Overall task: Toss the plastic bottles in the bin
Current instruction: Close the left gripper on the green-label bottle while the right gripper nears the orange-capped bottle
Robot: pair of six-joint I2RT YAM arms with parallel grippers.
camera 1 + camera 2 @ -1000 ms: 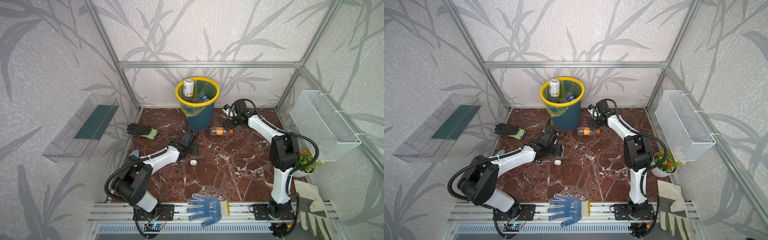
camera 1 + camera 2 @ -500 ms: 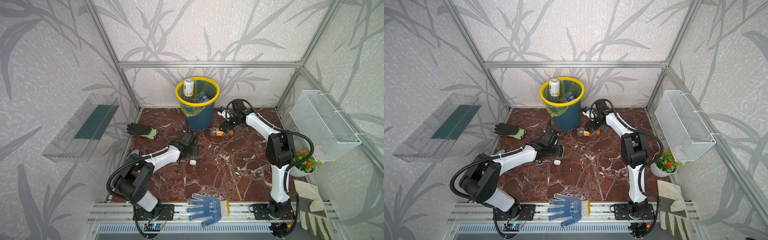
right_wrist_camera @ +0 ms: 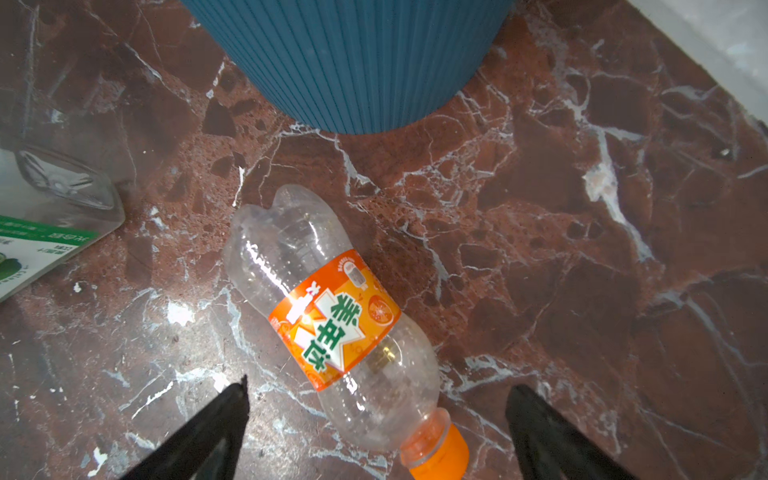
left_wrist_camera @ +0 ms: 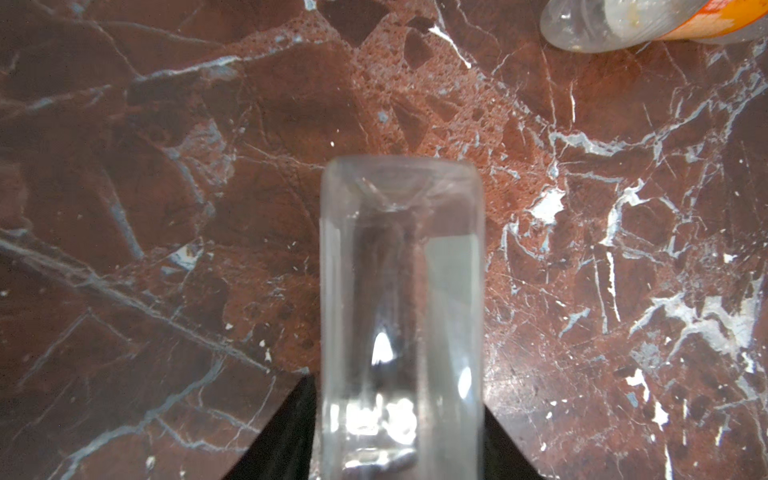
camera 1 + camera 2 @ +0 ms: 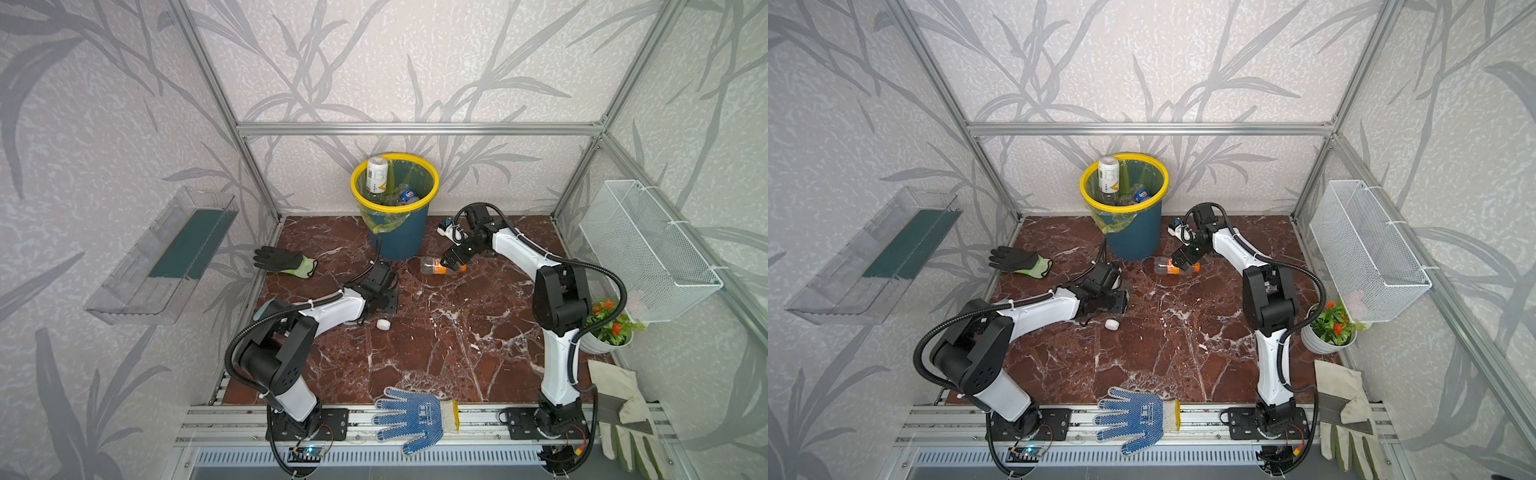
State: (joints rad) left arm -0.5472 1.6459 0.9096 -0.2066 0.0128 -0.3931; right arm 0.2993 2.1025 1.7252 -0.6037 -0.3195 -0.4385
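The right gripper [image 3: 379,385] hangs wide open just above the orange-labelled bottle [image 3: 332,316] and holds nothing; its two dark fingertips stand either side of the bottle's neck end, clear of the plastic. That bottle lies flat on the red marble floor [image 5: 457,332], just near-right of the bin [image 5: 395,245]. In both top views its long axis runs left to right, with the orange cap to the right and the clear base to the left, toward the bin's foot.

In the right wrist view the axis slants across the gap instead of lying square to it; the cap sits close to the line between the fingertips and the labelled belly lies further ahead. The coming grasp likely turns on that offset: closing here would pinch the shoulder by the cap, not the middle; a short reach along the axis, or a slight wrist turn, should seat it better.

The left gripper [image 4: 399,395] is low on the floor, nearer and further left, closed against both flat sides of a clear square-sided bottle [image 4: 401,291] — so the right arm is plainly the nearer one for the orange bottle. Several bottles lie in the bin; a white drink can stands against its yellow rim.
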